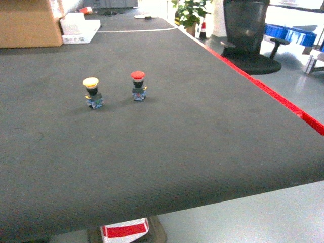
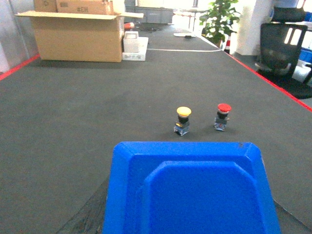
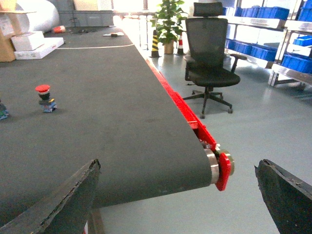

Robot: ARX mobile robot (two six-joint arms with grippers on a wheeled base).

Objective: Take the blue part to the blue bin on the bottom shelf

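In the left wrist view a big blue part (image 2: 195,170) with cut-off corners and a raised middle fills the space between my left gripper's fingers. My left gripper (image 2: 192,200) is shut on it, above the dark belt (image 2: 97,122); only a dark finger (image 2: 90,214) shows beside it. My right gripper (image 3: 178,165) is open and holds nothing. It hangs by the belt's end roller (image 3: 212,165), partly over the floor. Blue bins (image 3: 253,48) sit on metal racks at the far right. A low shiny rail (image 3: 287,73) there may be the bottom shelf. Neither gripper shows in the head view.
A yellow-capped button (image 1: 92,93) and a red-capped button (image 1: 138,85) stand upright on the belt. A cardboard box (image 2: 78,36) and a white box (image 2: 135,46) sit at the far end. A black office chair (image 3: 209,58) stands on the floor beside the red belt edge (image 1: 283,104).
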